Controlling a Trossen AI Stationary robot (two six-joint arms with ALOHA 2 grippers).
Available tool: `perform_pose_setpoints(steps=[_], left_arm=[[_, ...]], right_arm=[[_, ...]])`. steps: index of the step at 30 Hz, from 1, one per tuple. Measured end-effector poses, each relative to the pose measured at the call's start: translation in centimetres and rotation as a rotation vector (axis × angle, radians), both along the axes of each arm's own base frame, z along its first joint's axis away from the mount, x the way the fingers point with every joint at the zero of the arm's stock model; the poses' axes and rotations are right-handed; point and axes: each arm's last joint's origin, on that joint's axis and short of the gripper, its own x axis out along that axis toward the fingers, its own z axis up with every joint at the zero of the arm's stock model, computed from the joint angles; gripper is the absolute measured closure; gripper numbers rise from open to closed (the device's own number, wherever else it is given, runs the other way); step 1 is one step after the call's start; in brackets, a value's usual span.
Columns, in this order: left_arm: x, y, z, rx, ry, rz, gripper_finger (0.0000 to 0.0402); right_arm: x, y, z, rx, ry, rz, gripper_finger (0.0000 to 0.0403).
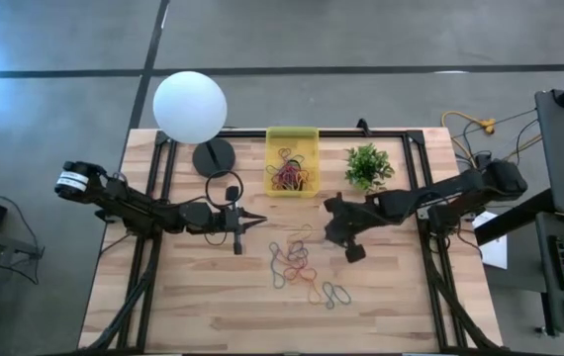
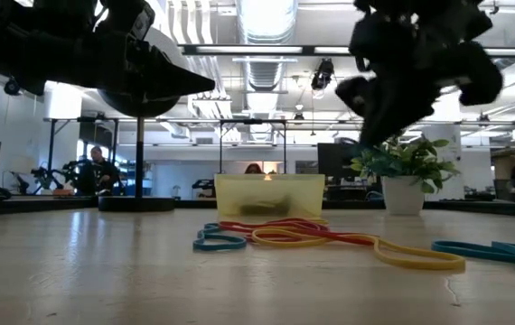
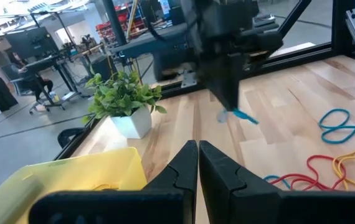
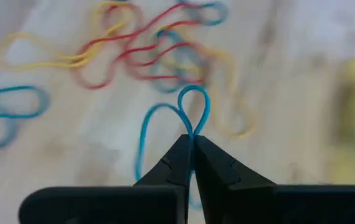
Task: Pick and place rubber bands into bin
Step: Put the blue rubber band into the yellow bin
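I have the right pincer (image 4: pixel 192 144) pinched fully shut on one blue rubber band (image 4: pixel 187 112), lifted clear of the counter (image 1: pixel 203 297). So the pick looks done and the carry is in hand. The band hangs pinched partway along, a small loop standing out from the tips and a wider one bending left and back under the gripper. The loose pile (image 1: pixel 297 262) lies below and just beyond it. Next I'd swing across to the yellow bin (image 1: pixel 292 133), off to the right in the wrist view, and release. My left pincer (image 3: pixel 197 149) waits shut and empty.
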Motion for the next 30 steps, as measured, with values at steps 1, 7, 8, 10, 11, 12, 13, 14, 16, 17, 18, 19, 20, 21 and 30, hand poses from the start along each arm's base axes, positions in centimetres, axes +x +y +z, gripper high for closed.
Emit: perform_pose_setpoints(steps=[1, 7, 8, 10, 11, 12, 13, 14, 16, 17, 18, 19, 20, 21, 30], left_arm=[[0.0, 0.0, 0.0, 0.000, 0.000, 0.001, 0.0402], [0.0, 0.1, 0.0, 0.000, 0.001, 0.004, 0.0402], [0.0, 0.1, 0.0, 0.000, 0.000, 0.004, 0.0402], [0.0, 0.1, 0.0, -0.001, 0.000, 0.004, 0.0402], [0.0, 0.1, 0.0, -0.001, 0.001, 0.004, 0.0402], [0.0, 0.1, 0.0, -0.002, -0.001, 0.004, 0.0402], [0.0, 0.1, 0.0, -0.003, -0.001, 0.004, 0.0402], [0.0, 0.1, 0.0, -0.003, 0.000, 0.004, 0.0402], [0.0, 0.1, 0.0, -0.003, -0.001, 0.004, 0.0402], [0.0, 0.1, 0.0, -0.003, -0.001, 0.004, 0.0402], [0.0, 0.1, 0.0, -0.003, 0.000, 0.004, 0.0402], [0.0, 0.1, 0.0, -0.002, -0.001, 0.004, 0.0402], [0.0, 0.1, 0.0, -0.002, -0.001, 0.004, 0.0402], [0.0, 0.1, 0.0, -0.002, 0.000, 0.004, 0.0402], [0.0, 0.1, 0.0, 0.001, 0.002, 0.004, 0.0402]], right_arm=[[0.1, -0.1, 0.4, -0.033, -0.016, 0.000, 0.0395], [2.1, -1.8, 3.8, -0.161, -0.165, -0.029, 0.0395], [2.5, -2.2, 4.2, -0.176, -0.180, -0.038, 0.0395], [3.3, -3.2, 5.1, -0.195, -0.213, -0.066, 0.0395], [3.7, -3.9, 5.5, -0.202, -0.233, -0.084, 0.0395], [4.0, -4.5, 6.0, -0.206, -0.247, -0.104, 0.0395], [4.4, -5.1, 6.3, -0.209, -0.256, -0.125, 0.0395], [4.8, -5.9, 6.6, -0.212, -0.263, -0.147, 0.0395], [5.4, -7.3, 6.7, -0.219, -0.256, -0.189, 0.0395], [5.7, -8.1, 6.6, -0.221, -0.249, -0.207, 0.0395], [6.1, -8.8, 6.7, -0.223, -0.251, -0.226, 0.0395], [6.4, -9.6, 6.7, -0.225, -0.248, -0.243, 0.0395], [6.7, -10.3, 6.5, -0.223, -0.241, -0.252, 0.0395], [7.0, -11.0, 6.4, -0.219, -0.237, -0.260, 0.0395], [9.9, -16.7, 2.5, -0.179, -0.127, -0.349, 0.0395]])
